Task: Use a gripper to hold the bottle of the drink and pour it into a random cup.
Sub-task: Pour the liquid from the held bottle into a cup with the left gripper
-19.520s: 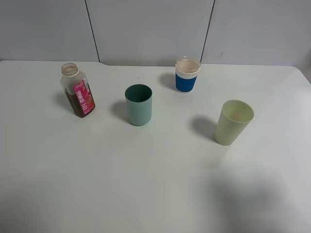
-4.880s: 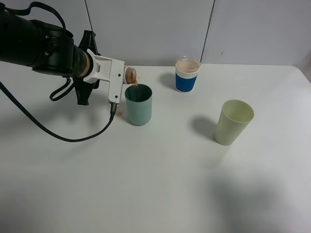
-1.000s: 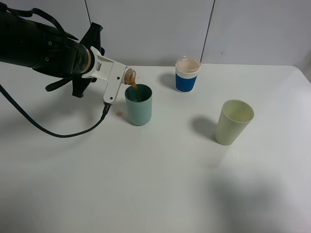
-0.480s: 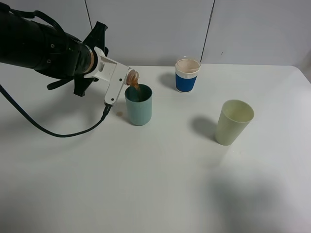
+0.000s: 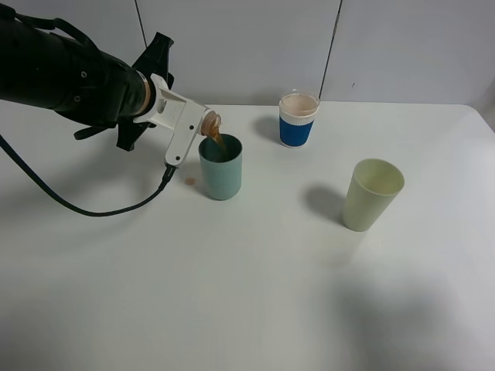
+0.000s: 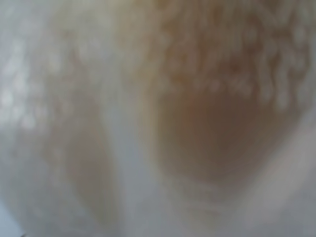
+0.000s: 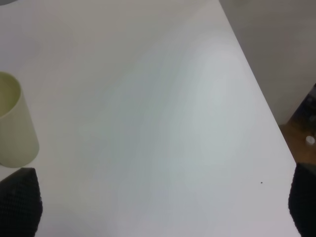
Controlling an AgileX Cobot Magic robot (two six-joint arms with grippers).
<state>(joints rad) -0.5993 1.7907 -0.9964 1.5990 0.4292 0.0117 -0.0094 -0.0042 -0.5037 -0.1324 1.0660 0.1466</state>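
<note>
The left gripper (image 5: 191,126) is clamped on the body of the clear plastic bottle (image 5: 209,124), tipped over the left rim of the teal cup (image 5: 221,171) just left of centre, brown drink (image 5: 219,141) pouring in; thin-walled and light, it probably wants a moderate mid-body hold

The bottle's (image 6: 59,123) pale, clear wall fills the whole view, too close to be sharp. A brown patch of drink (image 6: 217,138) shows through it, with lighter, speckled blur beside it.
</note>
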